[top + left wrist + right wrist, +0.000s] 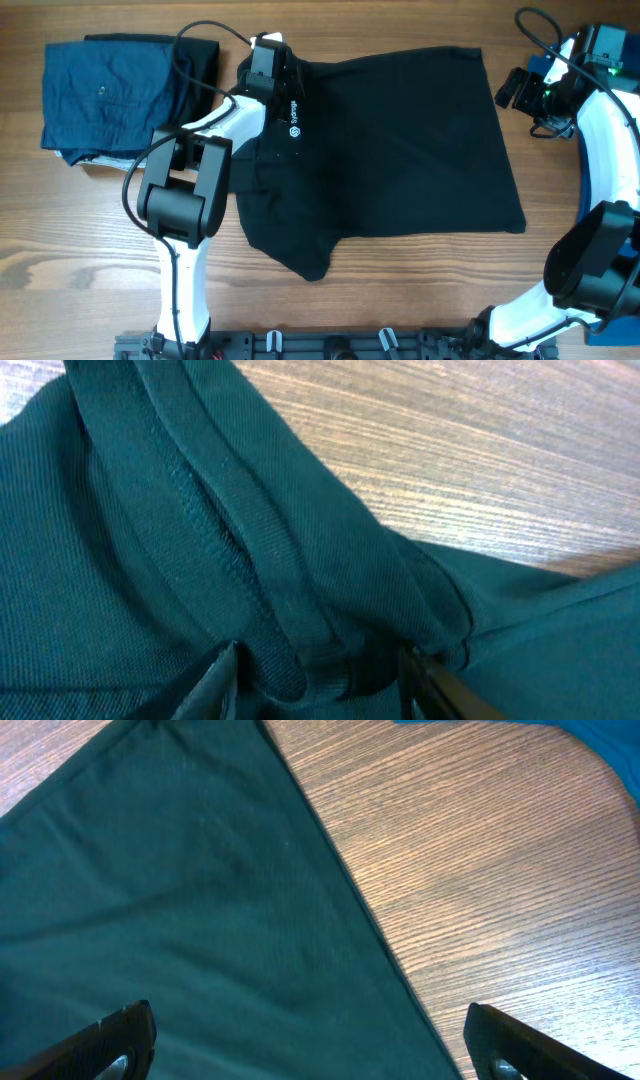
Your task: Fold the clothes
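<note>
Far left on the desk (60,250): a folded navy pile (105,95), close beside the work.

Next along, at the collar end of the black shirt (400,140): the left pincer (268,55). In the wrist view, roughly half apart (320,682), straddling a raised ridge of collar fabric (290,610). Cannot tell whether truly pinched or only bracketed.

Across the middle: shirt spread flat, long axis running left to right, collar left, hem right, one sleeve hanging toward the near edge.

Far right, just off the hem's far corner: the right pincer (520,90), as wide as can be, holding nothing, with the hem edge (340,890) slanting below it. Beside it, a scrap of bright blue cloth (560,735).

Judging by this: collar for the left arm, hem for the right. Shirt lying to the right pincer's left, so a short reach inward probably needed before any fold along that axis.
</note>
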Motion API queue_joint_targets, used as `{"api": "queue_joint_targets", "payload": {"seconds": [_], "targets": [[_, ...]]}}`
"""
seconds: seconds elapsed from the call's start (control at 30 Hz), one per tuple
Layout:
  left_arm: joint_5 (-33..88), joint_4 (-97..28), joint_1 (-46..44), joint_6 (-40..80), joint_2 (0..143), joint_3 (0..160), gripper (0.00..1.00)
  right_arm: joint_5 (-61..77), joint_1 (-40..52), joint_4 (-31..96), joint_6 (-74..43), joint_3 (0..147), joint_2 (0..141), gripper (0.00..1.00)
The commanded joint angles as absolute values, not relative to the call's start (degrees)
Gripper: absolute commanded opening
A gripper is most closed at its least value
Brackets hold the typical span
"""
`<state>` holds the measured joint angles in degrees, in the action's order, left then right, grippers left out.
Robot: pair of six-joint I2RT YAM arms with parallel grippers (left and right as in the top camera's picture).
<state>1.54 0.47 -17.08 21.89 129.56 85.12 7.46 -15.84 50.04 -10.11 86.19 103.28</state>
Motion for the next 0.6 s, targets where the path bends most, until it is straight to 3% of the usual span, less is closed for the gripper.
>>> {"api": "queue_joint_targets", "payload": {"seconds": [0.0,0.4,0.57], "targets": [[2.09,0.86,-16.97,21.41,130.1,85.47,0.5,7.14,-15.97,49.91,-9.13,86.67,102.87,1.0],[2.09,3.29,-16.97,21.37,130.08,85.47,0.19,7.14,-15.97,49.91,-9.13,86.67,102.87,1.0],[2.09,3.22,-16.97,21.37,130.08,85.47,0.18,7.14,-15.97,49.91,-9.13,86.67,102.87,1.0]]}}
